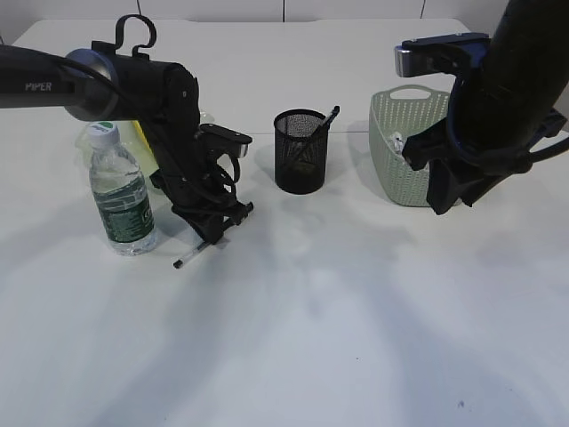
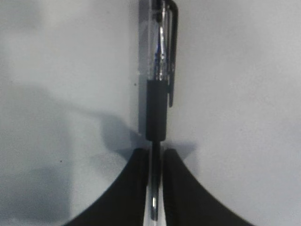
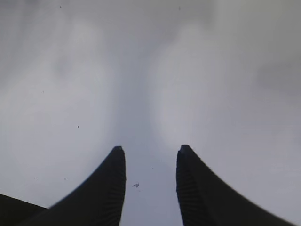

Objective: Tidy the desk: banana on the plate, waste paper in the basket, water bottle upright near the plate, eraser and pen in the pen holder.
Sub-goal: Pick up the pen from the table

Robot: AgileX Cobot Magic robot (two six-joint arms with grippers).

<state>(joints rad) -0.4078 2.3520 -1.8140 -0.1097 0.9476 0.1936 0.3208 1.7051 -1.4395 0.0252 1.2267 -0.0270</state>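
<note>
Beyond the far edge of the desk (image 1: 356,356) you have only a pale wall (image 1: 356,9), split by two thin dark vertical seams (image 1: 284,9), one near the middle and one further right. On the near right of the desk you can spot a tiny dark speck (image 1: 460,405). In the right wrist view you'll see a few more specks, the largest a small dark fleck (image 3: 136,185).

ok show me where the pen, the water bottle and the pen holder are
pen (image 2: 156,113), left wrist view, on its black grip section
water bottle (image 1: 123,203), exterior view, on its green label
pen holder (image 1: 300,156), exterior view, on its mesh wall
</note>
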